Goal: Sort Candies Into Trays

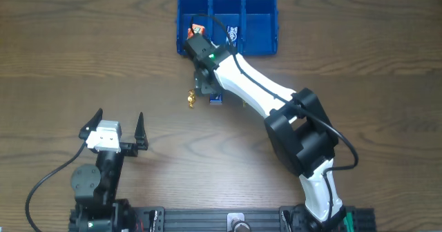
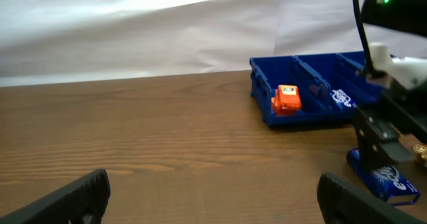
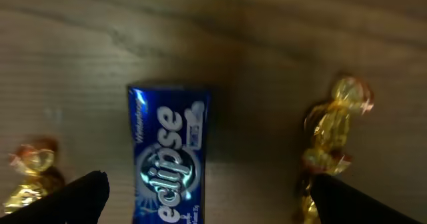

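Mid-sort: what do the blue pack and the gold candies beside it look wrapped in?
Blue pack: smooth glossy printed wrapper, film or coated paper, I cannot tell which; light sheen on the print. Gold candies: crinkled metallic-looking foil or cellophane, with twisted, glinting ends.

The blue candy pack (image 3: 169, 157) is cut off by the right wrist view's edge. The gold candy (image 3: 28, 164) beside it is partly covered by a finger (image 3: 73, 197). In the top view, the orange candy (image 1: 198, 30) and blue tray (image 1: 261, 28) are partly hidden by the right arm (image 1: 255, 87).
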